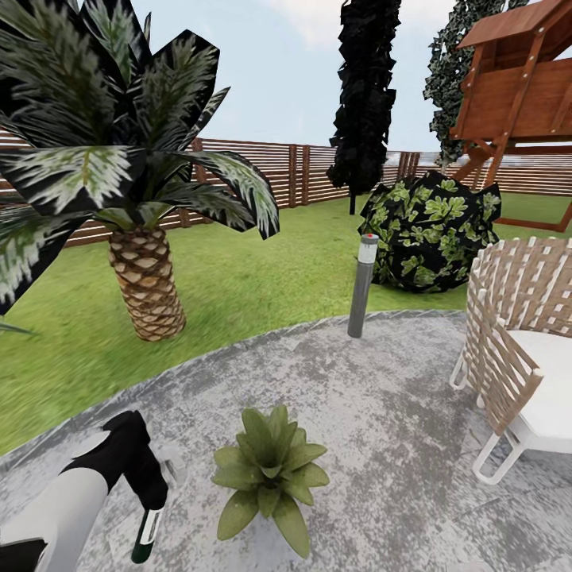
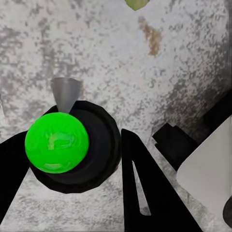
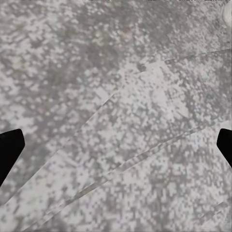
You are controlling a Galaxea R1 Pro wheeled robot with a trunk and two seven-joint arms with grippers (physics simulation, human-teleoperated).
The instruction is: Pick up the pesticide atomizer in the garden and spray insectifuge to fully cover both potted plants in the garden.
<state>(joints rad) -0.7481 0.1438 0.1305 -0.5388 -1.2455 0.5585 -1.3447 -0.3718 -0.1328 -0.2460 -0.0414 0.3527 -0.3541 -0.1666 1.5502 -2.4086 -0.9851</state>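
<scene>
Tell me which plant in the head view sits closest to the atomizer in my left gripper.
The low potted plant on the stone patio, right beside the pesticide atomizer in the left gripper. The palm and round bush stand far off.

Head high; wrists near patio (image 3: 125, 96)

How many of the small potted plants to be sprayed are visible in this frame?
1. A potted plant sits on the stone patio near the bottom centre of the head view, just right of the left gripper holding the pesticide atomizer. The second may be out of frame.
</scene>
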